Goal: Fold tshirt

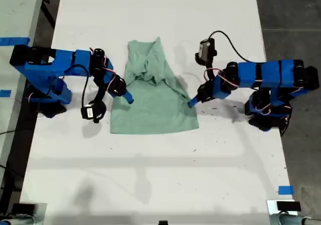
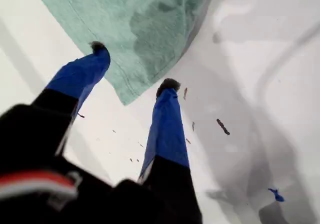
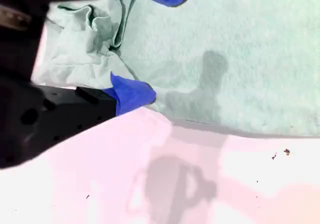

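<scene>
Mint-green tshirt (image 1: 150,109), soft heathered cloth, no print: lies on the white table (image 1: 160,175) about midway between the two arms in the exterior view. Lower part spread flat with a straight hem; upper part narrowed and rumpled, with folds bunched near the middle of the chest. Cloth at the exterior view's right edge runs out to a point. My first gripper (image 2: 132,66), on the arm at the exterior view's right (image 1: 193,102): blue jaws spread apart, released, nothing clamped. Dark fingertips (image 2: 167,84) stand either side of that pointed corner of the tshirt (image 2: 140,29), one tip over the cloth edge and the other just off it above the bare table. Whether the tips touch the cloth cannot be told. My second gripper (image 3: 150,43), on the arm at the exterior view's left (image 1: 128,97): jaws likewise spread and released. One blue finger (image 3: 132,94) sits at the shirt's side edge where cloth meets table, the other over the flat cloth further in. Crumpled folds of the tshirt (image 3: 85,39) lie just beside this gripper. Table surface: scattered small dark specks (image 2: 222,126) near the first gripper. Blue tape piece (image 1: 285,190) on the table near the exterior view's lower right corner, well apart from the shirt.
</scene>
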Robot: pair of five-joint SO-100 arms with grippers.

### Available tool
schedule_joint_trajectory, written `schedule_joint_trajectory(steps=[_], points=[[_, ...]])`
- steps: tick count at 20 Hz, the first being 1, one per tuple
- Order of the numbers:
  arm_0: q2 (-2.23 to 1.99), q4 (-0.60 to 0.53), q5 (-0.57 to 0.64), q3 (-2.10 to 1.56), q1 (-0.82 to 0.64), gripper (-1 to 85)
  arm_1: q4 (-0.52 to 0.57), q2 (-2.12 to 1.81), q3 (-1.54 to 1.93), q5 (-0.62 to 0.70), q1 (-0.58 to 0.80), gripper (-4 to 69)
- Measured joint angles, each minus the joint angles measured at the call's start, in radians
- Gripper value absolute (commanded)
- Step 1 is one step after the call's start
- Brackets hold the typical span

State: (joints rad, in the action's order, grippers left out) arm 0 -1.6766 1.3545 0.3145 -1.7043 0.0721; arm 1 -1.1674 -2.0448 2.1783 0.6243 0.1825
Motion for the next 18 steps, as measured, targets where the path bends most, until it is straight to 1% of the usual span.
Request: schedule_joint_trajectory(steps=[5,9,10,11,12,14,18], points=[[0.0,-0.005,-0.003,-0.005,0.006,23.6,0.124,0.107,0.04,0.021,-0.002,20.6],[0.0,-0.008,-0.003,-0.006,0.006,23.5,0.235,0.302,0.043,0.034,-0.002,19.8],[-0.002,-0.008,-0.003,-0.006,0.006,23.5,0.256,0.353,0.034,0.034,-0.002,17.1],[-0.005,-0.009,-0.003,-0.011,0.006,23.5,0.253,0.39,0.005,0.037,-0.002,8.5],[-0.009,-0.008,-0.003,-0.018,0.006,23.5,0.252,0.414,-0.02,0.044,-0.002,1.6],[-0.012,-0.008,-0.003,-0.021,0.006,23.4,0.252,0.456,-0.061,0.046,-0.005,-2.1],[-0.034,-0.008,-0.003,-0.031,0.005,23.3,0.241,0.472,-0.094,0.046,-0.005,-2.2]])
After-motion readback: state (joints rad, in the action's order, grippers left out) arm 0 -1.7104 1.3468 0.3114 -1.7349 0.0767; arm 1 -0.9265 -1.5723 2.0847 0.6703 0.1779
